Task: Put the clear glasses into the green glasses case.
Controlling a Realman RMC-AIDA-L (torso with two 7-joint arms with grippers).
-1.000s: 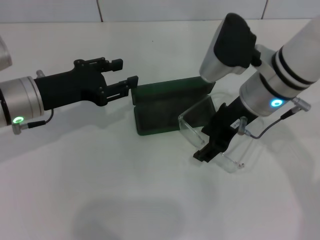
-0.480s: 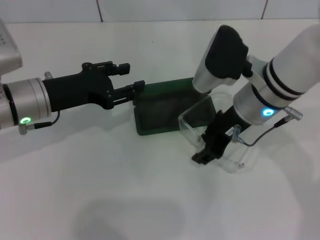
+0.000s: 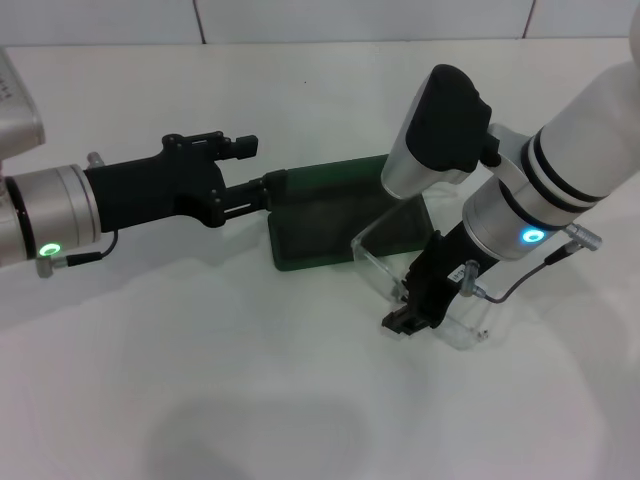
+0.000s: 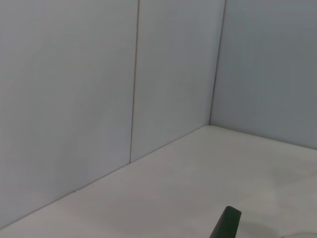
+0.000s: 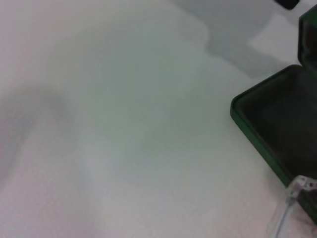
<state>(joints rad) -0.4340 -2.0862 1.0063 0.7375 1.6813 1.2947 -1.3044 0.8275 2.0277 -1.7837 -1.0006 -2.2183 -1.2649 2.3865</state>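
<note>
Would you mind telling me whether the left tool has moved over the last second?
Yes. The left tool has advanced toward the robot's right, closing in on the left end of the open green glasses case, which stayed put.

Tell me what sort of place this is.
Probably a lab test bench, not a home: a bare white table backed by plain grey wall panels, with only the green glasses case and the clear glasses set between the left gripper and right gripper.

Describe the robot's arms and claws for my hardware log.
Both arms are white with silver wrist sections. Each wrist carries a glowing ring light, green on the left arm, cyan on the right, and a thin grey cable looping beside it. The left claw and right claw are matte black with angular fingers. The right arm has black bands.
</note>
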